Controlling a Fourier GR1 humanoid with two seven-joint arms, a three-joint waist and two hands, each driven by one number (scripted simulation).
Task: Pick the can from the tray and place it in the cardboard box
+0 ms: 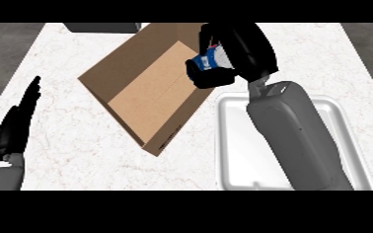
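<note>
The can [211, 59], blue and white, sits wrapped in the curled fingers [207, 76] of the right hand [237, 54], held over the near right wall of the open cardboard box [149, 91]. Lifted clear of the white tray [233, 143], it appears past the halfway mark; lowering and release remain. Its long axis seems tilted, though the hand hides too much to say which end leads. The left hand [18, 123] rests open at the bench [80, 153] edge.
</note>
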